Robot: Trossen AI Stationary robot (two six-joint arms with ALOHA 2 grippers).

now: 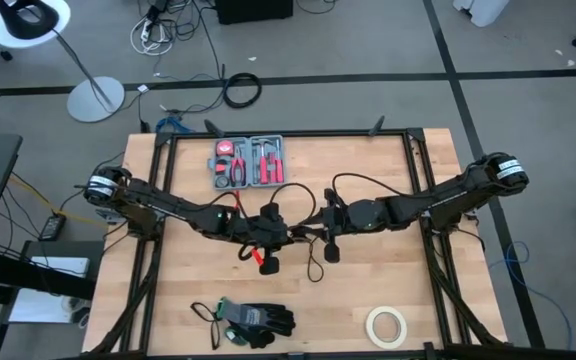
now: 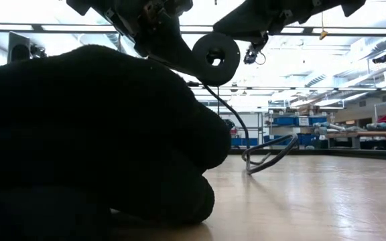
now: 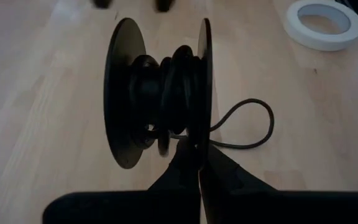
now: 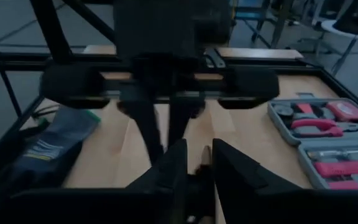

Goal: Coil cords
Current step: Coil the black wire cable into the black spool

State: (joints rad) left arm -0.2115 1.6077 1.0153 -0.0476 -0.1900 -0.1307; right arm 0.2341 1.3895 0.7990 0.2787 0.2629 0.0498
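Observation:
A thin black cord is wound on a small black spool [image 3: 166, 99] with two round flanges. The spool is lifted over the middle of the table [image 1: 278, 235] and shows in the low view [image 2: 214, 57]. The cord's loose tail hangs from the spool, and its loops lie on the table [image 3: 253, 124] [image 2: 270, 155] [image 1: 314, 266]. My left gripper [image 3: 196, 163] is shut on the spool. My right gripper [image 4: 196, 167] faces it closely from the table's right [image 1: 330, 238]. Its fingers are nearly together, with a thin dark piece between them. My left gripper pinches the rim of one spool flange [image 3: 199, 140] between its two fingers, at the edge of the disc. The spool is lifted clear of the table, its flanges on edge, with the cord's tail hanging slack below it. My right gripper has a thin dark piece [image 4: 201, 169], seemingly the cord, between its fingertips. The fingers come level from the table's right; the frames do not show which part of the cord it is.
A grey tool case [image 1: 248, 162] with red-handled tools lies at the far middle. Black gloves [image 1: 256, 320] lie at the near edge and fill the low view's left [image 2: 92, 147]. A white tape roll [image 1: 386, 325] lies near right. A small red thing [image 1: 263, 258] is under the left gripper.

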